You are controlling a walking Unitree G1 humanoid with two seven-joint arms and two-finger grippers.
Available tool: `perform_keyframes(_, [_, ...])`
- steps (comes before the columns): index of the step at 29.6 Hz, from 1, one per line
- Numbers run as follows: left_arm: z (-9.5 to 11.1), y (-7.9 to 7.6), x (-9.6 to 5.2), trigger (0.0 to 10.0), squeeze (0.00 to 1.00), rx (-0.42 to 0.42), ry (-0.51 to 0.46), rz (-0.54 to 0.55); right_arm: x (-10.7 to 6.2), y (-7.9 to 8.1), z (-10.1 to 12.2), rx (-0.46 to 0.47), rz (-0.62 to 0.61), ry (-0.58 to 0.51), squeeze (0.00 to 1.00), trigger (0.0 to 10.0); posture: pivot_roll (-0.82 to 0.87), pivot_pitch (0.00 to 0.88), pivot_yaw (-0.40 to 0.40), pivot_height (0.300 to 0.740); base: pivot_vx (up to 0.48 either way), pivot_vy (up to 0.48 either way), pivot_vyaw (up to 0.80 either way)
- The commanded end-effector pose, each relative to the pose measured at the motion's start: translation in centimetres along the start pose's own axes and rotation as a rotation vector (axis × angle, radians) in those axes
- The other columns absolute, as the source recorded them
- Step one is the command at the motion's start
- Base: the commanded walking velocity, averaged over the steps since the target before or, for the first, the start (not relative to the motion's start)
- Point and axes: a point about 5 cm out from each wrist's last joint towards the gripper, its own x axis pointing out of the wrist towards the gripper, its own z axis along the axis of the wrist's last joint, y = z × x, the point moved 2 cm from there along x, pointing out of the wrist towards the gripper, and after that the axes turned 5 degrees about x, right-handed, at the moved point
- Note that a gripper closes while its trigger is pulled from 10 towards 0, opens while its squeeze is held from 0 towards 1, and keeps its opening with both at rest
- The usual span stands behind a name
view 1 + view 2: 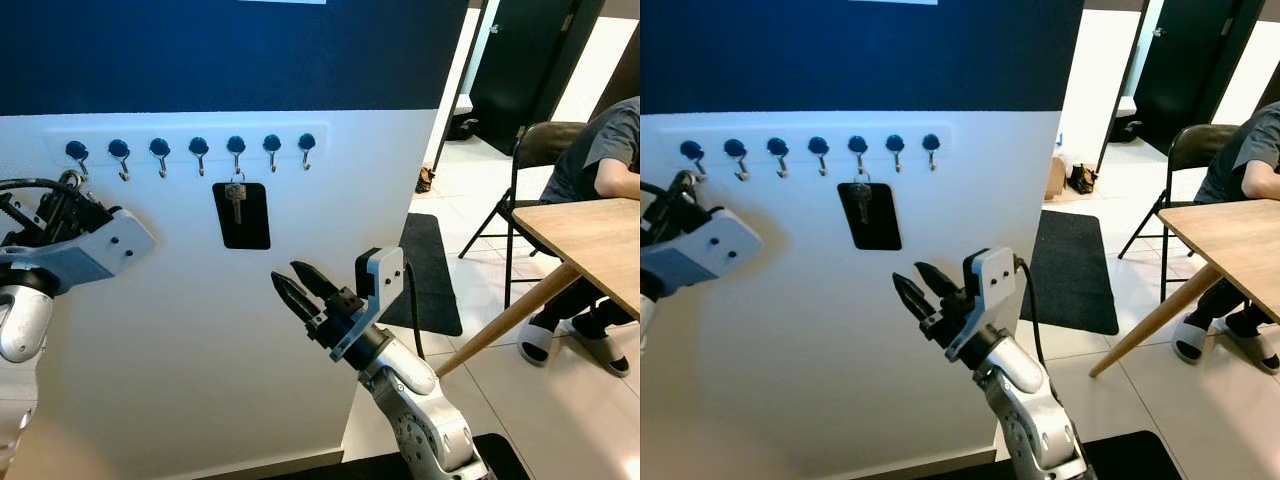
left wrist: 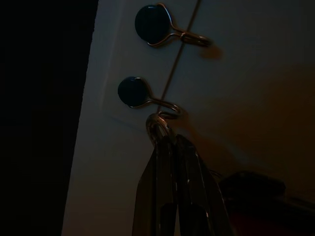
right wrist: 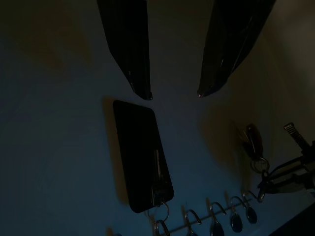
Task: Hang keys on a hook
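i've got the left gripper point(image 2: 167, 142) pinched shut on the key ring point(image 2: 156, 125), pressed up against the leftmost hook point(image 1: 78, 156) at upper left so the ring can slip on. the right gripper point(image 1: 300, 282) waits open, empty, at lower centre.

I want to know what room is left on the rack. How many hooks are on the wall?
7, in one row on the white wall strip: the first hook by the left gripper, then, the key hook.
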Motion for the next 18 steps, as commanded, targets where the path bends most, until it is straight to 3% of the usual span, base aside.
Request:
perform_keyframes(1, [0.4,-0.1,-0.2,10.0,0.00,0.006,-0.009,0.010,-0.2,0.1,0.0,-0.008,0.001,0.006,0.00,10.0,0.21,0.099,-0.019,0.740,0.000,0.000,0.00])
perform_keyframes(8, [0.0,1.4,0.0,10.0,0.00,0.011,0.006,0.083,-0.2,0.1,0.0,-0.009,0.000,0.007,0.00,10.0,0.22,0.101,-0.020,0.740,0.000,0.000,0.00])
perform_keyframes(18, [1.4,0.9,0.0,10.0,0.00,-0.012,-0.043,0.062,-0.2,0.1,-0.1,-0.006,-0.002,0.011,0.00,10.0,0.22,0.108,-0.018,0.740,0.000,0.000,0.00])
